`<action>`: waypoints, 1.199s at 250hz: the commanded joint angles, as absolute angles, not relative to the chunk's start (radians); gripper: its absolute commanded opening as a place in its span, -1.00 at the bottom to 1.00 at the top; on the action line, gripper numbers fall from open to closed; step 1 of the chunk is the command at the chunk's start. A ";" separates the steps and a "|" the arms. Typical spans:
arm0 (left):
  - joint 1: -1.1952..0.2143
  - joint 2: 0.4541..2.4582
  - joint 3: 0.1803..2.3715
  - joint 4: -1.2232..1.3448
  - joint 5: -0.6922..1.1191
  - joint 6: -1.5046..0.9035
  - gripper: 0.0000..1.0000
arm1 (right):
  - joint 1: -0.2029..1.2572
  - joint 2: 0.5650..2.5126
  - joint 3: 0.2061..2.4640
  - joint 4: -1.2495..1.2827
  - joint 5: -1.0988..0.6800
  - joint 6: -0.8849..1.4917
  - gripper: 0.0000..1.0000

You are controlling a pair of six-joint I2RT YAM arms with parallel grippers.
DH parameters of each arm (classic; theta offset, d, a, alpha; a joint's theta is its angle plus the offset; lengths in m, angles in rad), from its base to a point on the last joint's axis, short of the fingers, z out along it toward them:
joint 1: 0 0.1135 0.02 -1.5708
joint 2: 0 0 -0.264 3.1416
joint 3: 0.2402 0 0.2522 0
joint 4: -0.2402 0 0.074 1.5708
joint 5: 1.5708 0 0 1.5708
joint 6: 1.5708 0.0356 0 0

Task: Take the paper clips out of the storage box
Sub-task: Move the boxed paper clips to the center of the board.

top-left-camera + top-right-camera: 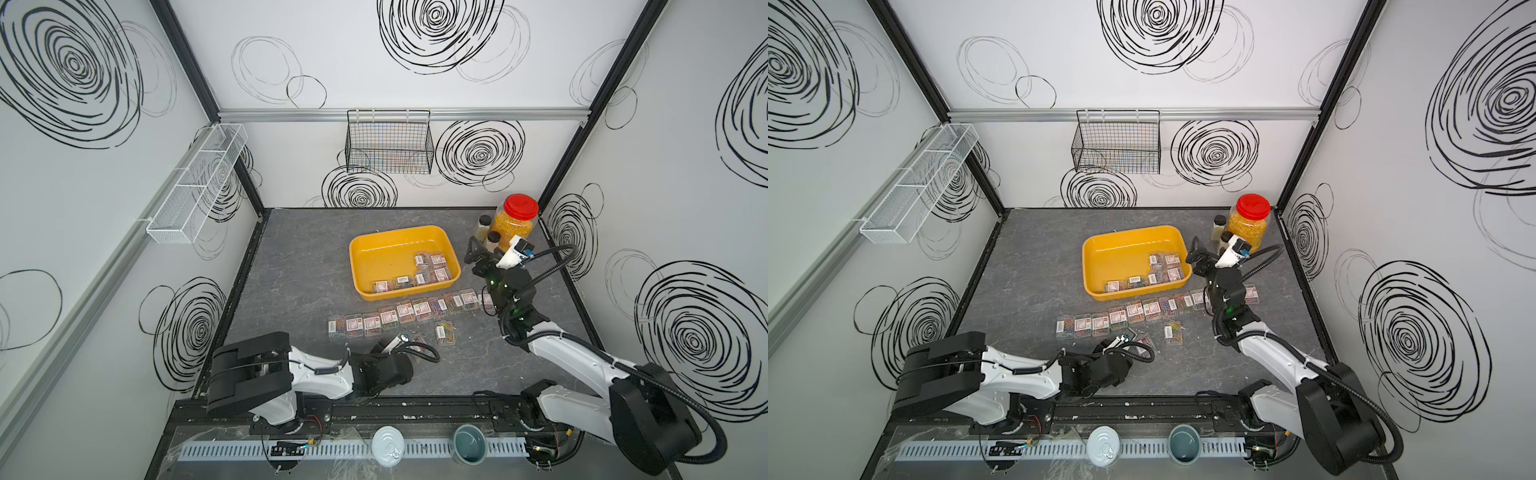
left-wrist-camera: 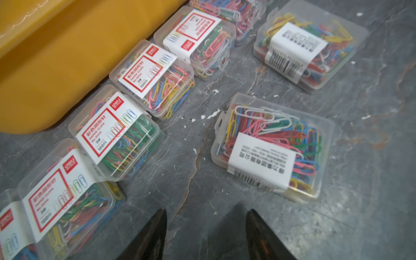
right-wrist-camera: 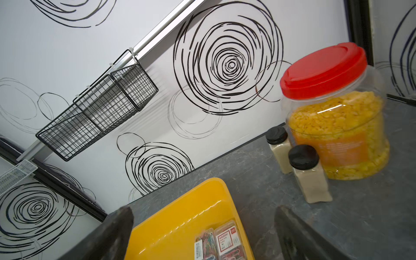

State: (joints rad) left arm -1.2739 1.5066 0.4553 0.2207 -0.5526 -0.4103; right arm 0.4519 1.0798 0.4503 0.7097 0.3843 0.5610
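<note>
The yellow-orange storage box [image 1: 386, 259] [image 1: 1121, 257] sits mid-table and holds several clear cases of paper clips [image 1: 432, 268] [image 1: 1165, 268] in its near right corner. A row of paper clip cases [image 1: 403, 311] [image 2: 155, 78] lies on the table along the box's near wall [image 2: 56, 56]. Two more cases [image 2: 270, 148] [image 2: 308, 45] lie apart in front of the row. My left gripper [image 2: 206, 212] [image 1: 399, 343] hovers low beside the nearer case, open, with bare table between its fingers. My right gripper [image 3: 203, 211] [image 1: 478, 257] hangs open over the box's right rim [image 3: 180, 220], holding nothing.
A red-lidded jar of yellow kernels [image 1: 515, 220] [image 3: 337, 123] and two small black-capped bottles [image 3: 279, 150] [image 3: 308, 173] stand at the back right, close to my right gripper. A black wire basket [image 1: 388, 143] and a white mesh rack [image 1: 195, 183] hang on the walls.
</note>
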 commanded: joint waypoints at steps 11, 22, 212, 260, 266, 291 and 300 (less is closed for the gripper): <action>-1.265 1.540 0.513 0.267 -0.585 -0.422 0.16 | 0.450 0.971 0.403 0.624 0.405 0.571 1.00; -1.262 1.553 0.526 0.261 -0.592 -0.423 0.15 | 0.452 0.961 0.397 0.623 0.377 0.577 1.00; -1.227 1.664 0.642 0.253 -0.565 -0.422 0.13 | 0.484 0.870 0.331 0.554 0.365 0.637 1.00; -1.229 1.666 0.658 0.258 -0.541 -0.414 0.17 | 0.493 0.883 0.324 0.553 0.372 0.637 1.00; -1.231 1.666 0.660 0.257 -0.533 -0.412 0.18 | 0.495 0.886 0.324 0.556 0.373 0.637 1.00; -1.239 1.667 0.665 0.256 -0.534 -0.411 0.19 | 0.511 0.900 0.318 0.571 0.388 0.634 1.00; -1.242 1.662 0.663 0.257 -0.532 -0.412 0.19 | 0.520 0.905 0.316 0.579 0.396 0.631 1.00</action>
State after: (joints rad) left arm -1.2324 1.6558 0.6407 0.2340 -0.5404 -0.4091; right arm 0.4980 0.8917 0.3370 0.5541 0.3637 0.6289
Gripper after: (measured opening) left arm 0.592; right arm 0.999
